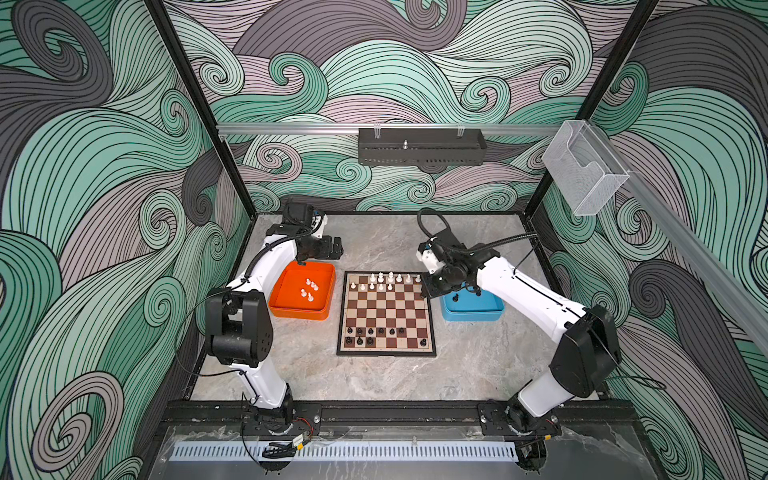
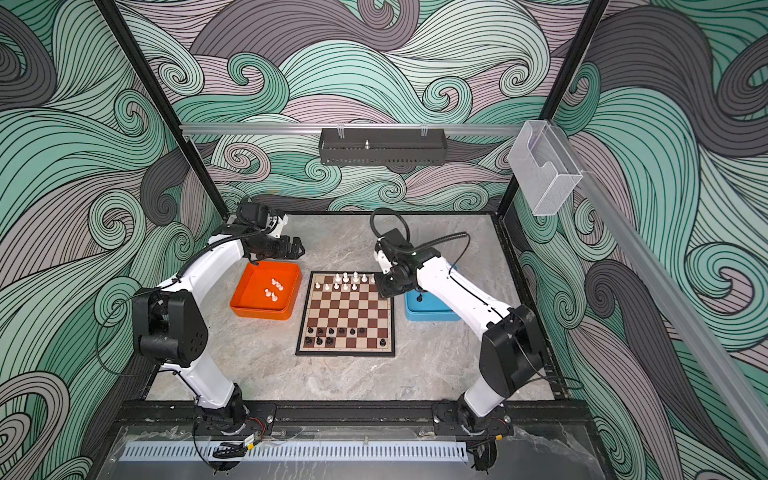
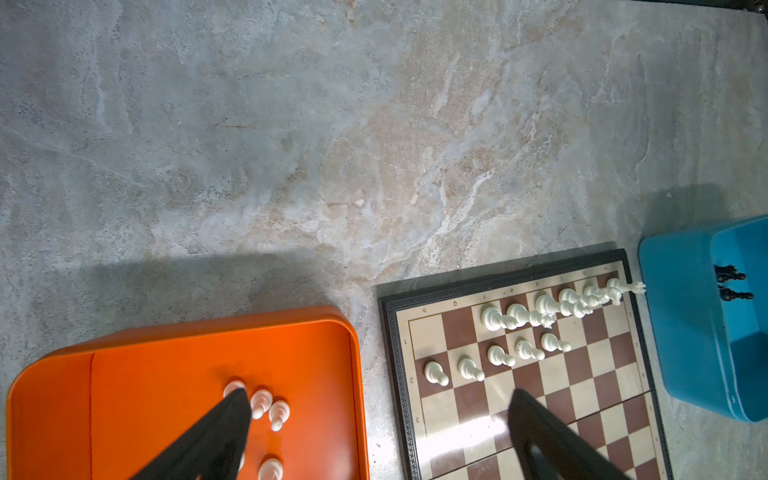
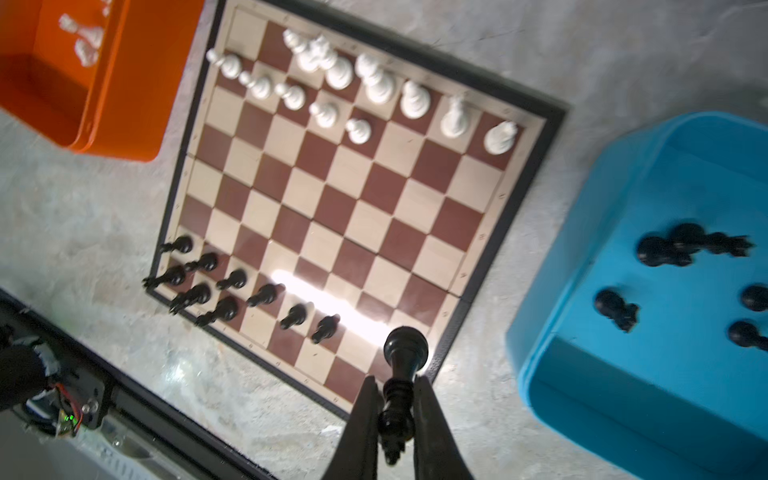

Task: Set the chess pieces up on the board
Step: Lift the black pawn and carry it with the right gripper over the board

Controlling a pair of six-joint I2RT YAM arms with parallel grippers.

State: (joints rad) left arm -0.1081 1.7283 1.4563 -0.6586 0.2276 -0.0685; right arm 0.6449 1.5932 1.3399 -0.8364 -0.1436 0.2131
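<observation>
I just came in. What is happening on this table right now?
Two robot arms are setting up the board for chess. The right gripper is shut on a black piece, above the board's edge next to the blue tray, where more black pieces are. The left gripper is open and empty by the orange tray, which holds white pieces. Both colours' rows are only partly filled.

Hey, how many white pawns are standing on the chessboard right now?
5 white pawns. All stand in one row of the board, in front of the white back-row pieces, on adjoining squares starting from the orange tray side: first, second, third, fourth, fifth. None seems hidden.
</observation>
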